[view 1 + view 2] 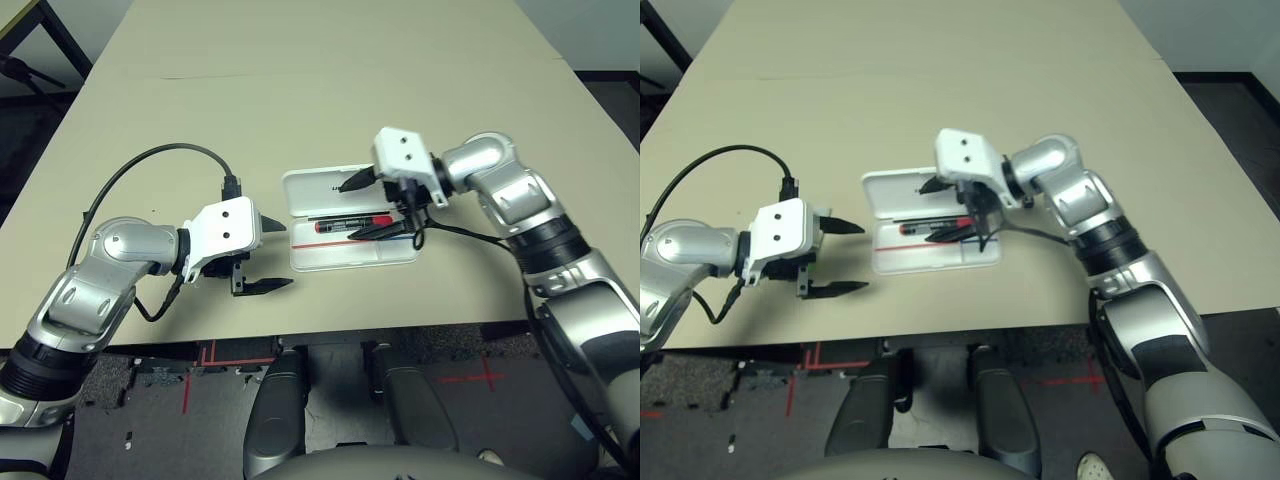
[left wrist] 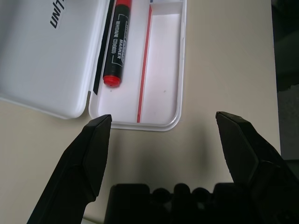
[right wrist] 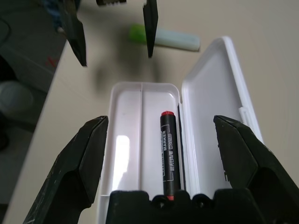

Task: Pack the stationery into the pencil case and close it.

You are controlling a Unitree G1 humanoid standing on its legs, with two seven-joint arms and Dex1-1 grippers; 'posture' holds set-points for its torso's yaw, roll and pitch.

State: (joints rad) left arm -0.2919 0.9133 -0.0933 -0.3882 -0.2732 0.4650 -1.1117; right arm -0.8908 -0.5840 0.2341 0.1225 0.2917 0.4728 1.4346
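The white pencil case (image 1: 330,262) lies open on the table, its lid (image 2: 37,51) with black lettering folded back flat. The red marker (image 2: 117,46) lies in the tray (image 3: 126,140) beside the hinge. My right gripper (image 1: 347,212) hangs open over the case, with the marker (image 3: 169,149) below and between its fingers, not touching them. My left gripper (image 1: 289,256) stands open just off the case's left end, holding nothing. The translucent stick with the lime-green end (image 3: 163,38) lies on the table beyond that end, near the left fingers. The dark grey block is out of view.
The beige table (image 1: 300,80) stretches wide behind the case. A black cable (image 1: 150,160) loops from my left wrist over the table. The table's front edge (image 1: 400,330) runs close below the case.
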